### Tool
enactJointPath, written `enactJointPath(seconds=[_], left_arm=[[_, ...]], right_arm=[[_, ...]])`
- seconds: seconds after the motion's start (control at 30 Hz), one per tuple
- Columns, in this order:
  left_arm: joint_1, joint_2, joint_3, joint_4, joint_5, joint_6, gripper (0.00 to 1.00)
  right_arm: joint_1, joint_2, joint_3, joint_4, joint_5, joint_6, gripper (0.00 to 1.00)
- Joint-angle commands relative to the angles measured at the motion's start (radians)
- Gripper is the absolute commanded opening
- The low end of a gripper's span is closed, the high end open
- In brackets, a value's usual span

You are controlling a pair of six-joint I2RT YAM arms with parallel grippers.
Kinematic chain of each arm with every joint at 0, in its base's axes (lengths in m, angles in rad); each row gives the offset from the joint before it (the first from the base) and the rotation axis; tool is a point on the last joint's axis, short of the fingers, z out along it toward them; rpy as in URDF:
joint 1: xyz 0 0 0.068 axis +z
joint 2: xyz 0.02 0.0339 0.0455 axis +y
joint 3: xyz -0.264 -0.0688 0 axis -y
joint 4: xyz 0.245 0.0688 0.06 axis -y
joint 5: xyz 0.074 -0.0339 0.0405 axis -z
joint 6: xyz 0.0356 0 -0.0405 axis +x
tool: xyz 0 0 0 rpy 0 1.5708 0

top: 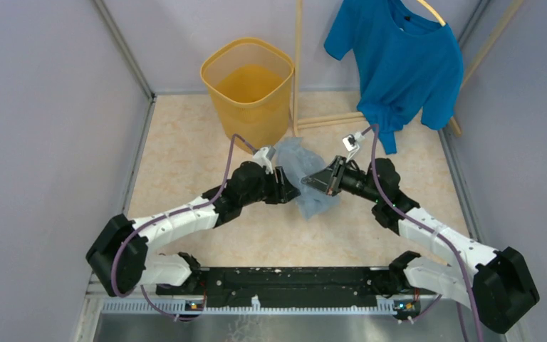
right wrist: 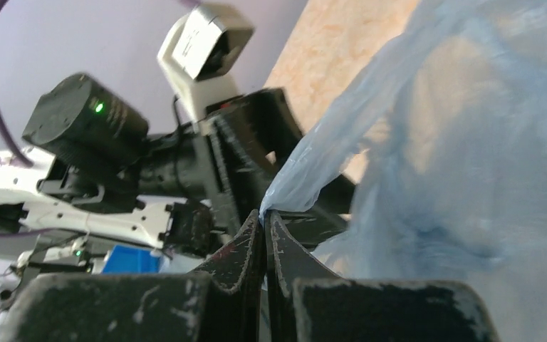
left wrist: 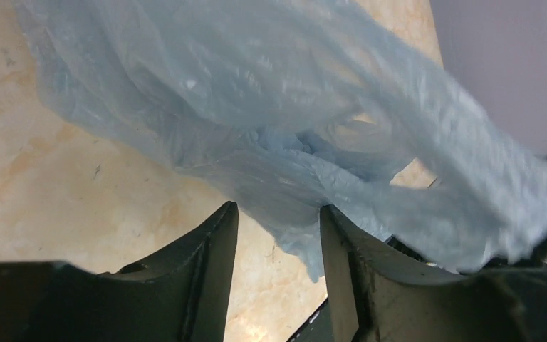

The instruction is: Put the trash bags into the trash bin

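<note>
Currently: bag between two arms, bin standing apart

Item 1 — thin, crinkly, pale blue translucent trash bag [top: 298,158]: bunched at mid-desk between both arms, just in front of the bin and outside it. Whether it rests on the desk cannot be told.

Item 2 — tall yellow-orange translucent plastic trash bin [top: 251,107]: upright at the far side of the beige marbled desk [top: 185,157], rounded-square rim facing up.

Item 3 — right end effector [right wrist: 265,217]: clenched, its fingers [right wrist: 246,246] pressed together on a twisted edge of the trash bag.

Item 4 — left end effector [left wrist: 278,214]: released, fingers [left wrist: 217,246] apart, a fold of film hanging into the gap, unpinched.

Item 5 — solid bright blue T-shirt [top: 402,64]: hanging on a wooden hanger [top: 434,11] at the far right, apart from the trash bag.
</note>
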Motion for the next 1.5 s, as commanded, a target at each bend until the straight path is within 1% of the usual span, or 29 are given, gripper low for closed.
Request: enactJointPath(seconds=[0.0, 0.07, 0.1, 0.17, 0.2, 0.23, 0.3, 0.4, 0.5, 0.53, 0.6, 0.67, 0.77, 0.83, 0.9, 0.97, 1.07, 1.1, 1.23, 1.47], left_arm=[[-0.003, 0.076, 0.103, 0.14, 0.03, 0.019, 0.51], [-0.002, 0.132, 0.136, 0.183, 0.068, 0.016, 0.47], [-0.002, 0.159, 0.154, 0.177, 0.083, 0.014, 0.43], [-0.003, 0.182, 0.165, 0.155, 0.067, 0.007, 0.39], [-0.003, 0.174, 0.153, 0.154, 0.051, 0.003, 0.39], [-0.002, 0.158, 0.13, 0.154, 0.034, 0.008, 0.43], [-0.002, 0.096, 0.088, 0.133, -0.001, 0.027, 0.54], [-0.002, 0.004, 0.049, 0.049, -0.038, 0.058, 0.71], [-0.001, -0.099, -0.016, -0.044, -0.11, 0.058, 0.94], [0.002, -0.132, -0.041, -0.067, -0.147, 0.053, 0.98], [0.022, -0.191, -0.096, -0.088, -0.152, 0.044, 0.99], [0.057, -0.234, -0.143, -0.093, -0.122, 0.021, 0.99], [0.132, -0.255, -0.204, -0.058, -0.02, -0.038, 0.99], [0.193, -0.233, -0.239, -0.007, 0.089, -0.101, 0.98], [0.242, -0.188, -0.273, 0.093, 0.189, -0.178, 0.94], [0.251, -0.128, -0.283, 0.202, 0.259, -0.238, 0.93], [0.248, -0.015, -0.251, 0.322, 0.338, -0.305, 0.94], [0.248, 0.034, -0.251, 0.382, 0.357, -0.352, 0.95], [0.237, 0.263, -0.269, 0.716, 0.402, -0.535, 0.98], [0.185, 0.557, -0.175, 1.002, 0.372, -0.712, 0.99]], right_arm=[[0.07, -0.004, 0.008, 0.103, -0.037, 0.03, 0.0], [0.094, 0.001, 0.008, 0.13, -0.035, 0.049, 0.0], [0.094, -0.005, 0.008, 0.121, -0.024, 0.056, 0.0], [0.075, -0.073, 0.012, 0.011, 0.07, 0.041, 0.0], [0.061, -0.109, 0.011, -0.055, 0.125, 0.029, 0.0], [0.045, -0.145, 0.011, -0.112, 0.175, 0.016, 0.0], [0.006, -0.194, 0.01, -0.182, 0.216, -0.008, 0.0], [-0.038, -0.207, 0.023, -0.22, 0.184, -0.034, 0.0], [-0.046, -0.202, 0.046, -0.232, 0.179, -0.045, 0.0], [-0.047, -0.203, 0.047, -0.223, 0.18, -0.038, 0.0], [-0.048, -0.205, 0.043, -0.203, 0.186, -0.015, 0.0], [-0.048, -0.211, 0.03, -0.181, 0.194, 0.012, 0.0], [-0.049, -0.228, 0.004, -0.159, 0.21, 0.044, 0.0], [-0.05, -0.238, -0.009, -0.15, 0.212, 0.056, 0.0], [-0.05, -0.242, -0.012, -0.149, 0.207, 0.058, 0.0], [-0.049, -0.246, -0.011, -0.153, 0.204, 0.057, 0.0], [-0.05, -0.25, -0.012, -0.155, 0.205, 0.057, 0.0], [-0.05, -0.25, -0.013, -0.153, 0.205, 0.057, 0.0], [-0.049, -0.249, -0.017, -0.145, 0.205, 0.057, 0.0], [-0.049, -0.252, -0.016, -0.152, 0.205, 0.045, 0.0]])
